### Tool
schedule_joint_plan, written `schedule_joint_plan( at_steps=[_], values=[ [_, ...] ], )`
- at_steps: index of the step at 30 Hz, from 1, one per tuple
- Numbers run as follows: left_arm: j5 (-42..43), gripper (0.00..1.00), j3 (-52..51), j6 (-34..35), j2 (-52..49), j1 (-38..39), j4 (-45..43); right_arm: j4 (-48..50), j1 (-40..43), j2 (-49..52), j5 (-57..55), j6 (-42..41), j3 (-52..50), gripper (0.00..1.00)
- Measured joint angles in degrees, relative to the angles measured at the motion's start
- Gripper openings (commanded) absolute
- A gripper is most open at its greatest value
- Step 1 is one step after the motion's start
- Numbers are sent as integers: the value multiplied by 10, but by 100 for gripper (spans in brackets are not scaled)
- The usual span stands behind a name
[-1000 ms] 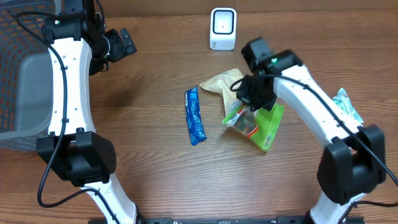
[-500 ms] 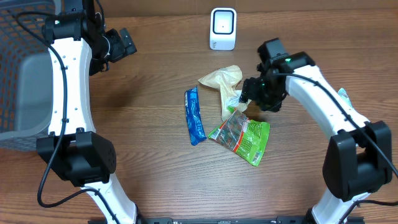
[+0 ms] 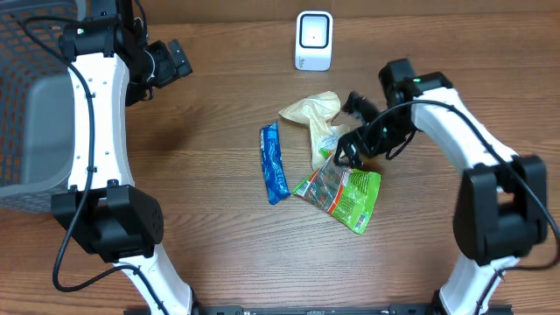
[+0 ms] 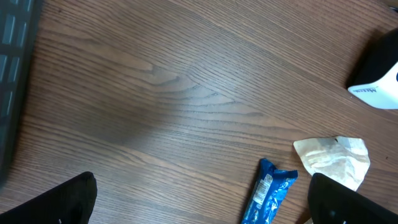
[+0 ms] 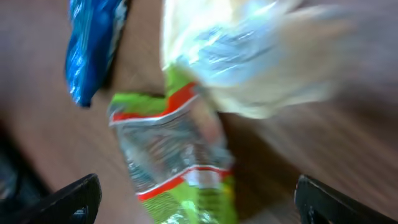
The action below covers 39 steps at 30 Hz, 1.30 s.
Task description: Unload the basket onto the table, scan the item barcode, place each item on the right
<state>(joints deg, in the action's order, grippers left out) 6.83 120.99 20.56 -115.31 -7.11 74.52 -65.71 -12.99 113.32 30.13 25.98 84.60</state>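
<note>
A green snack bag point(image 3: 343, 194) lies flat on the table, and in the right wrist view the green bag point(image 5: 180, 168) shows blurred below the jaws. My right gripper point(image 3: 350, 129) hovers open just above its upper end, holding nothing. A cream bag point(image 3: 315, 114) lies beside that gripper, and a blue bar point(image 3: 275, 163) lies to its left. The white scanner point(image 3: 314, 40) stands at the back centre. My left gripper point(image 3: 171, 59) hangs open at the back left, well away from the items. From the left wrist, the blue bar point(image 4: 267, 193) and scanner point(image 4: 379, 68) are visible.
A dark mesh basket point(image 3: 35, 96) fills the left edge of the table. A teal packet point(image 3: 488, 150) lies at the right, partly behind my right arm. The cream bag point(image 4: 336, 158) also shows in the left wrist view.
My right gripper opened and let go of the green bag, which dropped flat on the table. The gripper then stayed above the bag. The left arm has not moved.
</note>
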Motion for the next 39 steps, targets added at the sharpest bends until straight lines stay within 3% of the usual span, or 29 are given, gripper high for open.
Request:
schedule_joint_plan(
  at_steps=[12,13,16,17,25,32,39],
  values=[
    [0,100,0,0,0,0,0,-29,-50,55,70,91,-58,97],
    [0,100,0,0,0,0,0,-30,-61,56,76,94,-68,88],
    [0,100,0,0,0,0,0,-19,-81,56,90,97,-79,17],
    [0,100,0,0,0,0,0,-13,-87,56,92,92,-82,4],
    [0,100,0,0,0,0,0,23,-100,56,112,8,-85,4],
    [0,100,0,0,0,0,0,-38,-90,53,134,-39,-68,4],
    [0,100,0,0,0,0,0,-40,-68,-46,134,-91,-2,4]
  ],
)
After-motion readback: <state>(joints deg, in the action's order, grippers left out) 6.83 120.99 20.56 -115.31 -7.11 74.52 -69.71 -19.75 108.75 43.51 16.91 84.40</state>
